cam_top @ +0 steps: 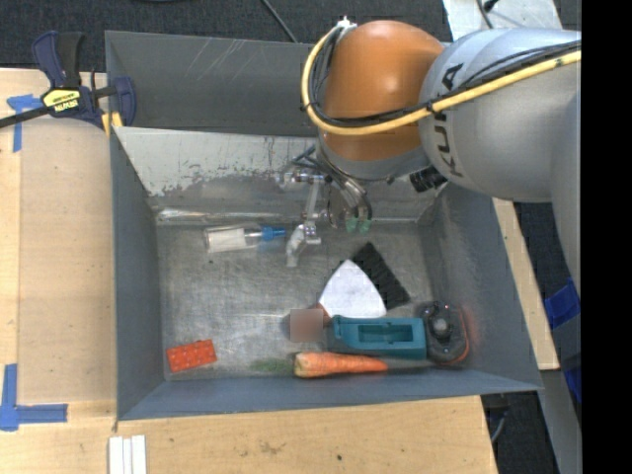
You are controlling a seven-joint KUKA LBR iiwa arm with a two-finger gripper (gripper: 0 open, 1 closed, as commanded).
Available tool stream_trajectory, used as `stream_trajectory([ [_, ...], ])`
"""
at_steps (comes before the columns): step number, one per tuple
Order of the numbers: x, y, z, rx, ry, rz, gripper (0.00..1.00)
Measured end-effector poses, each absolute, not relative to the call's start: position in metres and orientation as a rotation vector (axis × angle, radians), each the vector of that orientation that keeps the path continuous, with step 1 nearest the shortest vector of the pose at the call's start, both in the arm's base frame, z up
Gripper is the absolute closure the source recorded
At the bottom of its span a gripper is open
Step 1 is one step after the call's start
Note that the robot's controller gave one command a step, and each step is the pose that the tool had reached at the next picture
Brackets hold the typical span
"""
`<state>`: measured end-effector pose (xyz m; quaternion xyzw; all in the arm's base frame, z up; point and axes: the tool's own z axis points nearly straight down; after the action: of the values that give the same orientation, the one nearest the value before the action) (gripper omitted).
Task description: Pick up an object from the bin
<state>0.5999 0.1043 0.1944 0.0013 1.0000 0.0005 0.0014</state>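
In the bin [133, 265], a tube [237, 237] lies upper left, the end effector [324, 227] just right of it; a brick [192, 355] sits lower left, a carrot [339, 365] bottom centre, a wedge [353, 289] above it.

The arm [513, 117] is showing a smooth, rounded silver-grey casing, and black KUKA lettering [446, 107] is running along its curve close to the wrist. A glossy orange dome-shaped cover [380, 82] is capping the wrist, while a yellow cable [314, 72] is looping round the dome's edge and trailing back across the grey casing. Beneath the dome the gripper [324, 230] is appearing as a cluster of bare silvery metal parts, with a small green piece showing on one side.
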Motion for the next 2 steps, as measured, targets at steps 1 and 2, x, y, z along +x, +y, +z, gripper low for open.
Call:
stream_trajectory([
  [1, 0.600, 0.104, 0.194, 0.004, 3.139, 0.001, 0.00],
  [2, 0.608, 0.146, 0.156, -0.060, 3.128, 0.000, 0.00],
])
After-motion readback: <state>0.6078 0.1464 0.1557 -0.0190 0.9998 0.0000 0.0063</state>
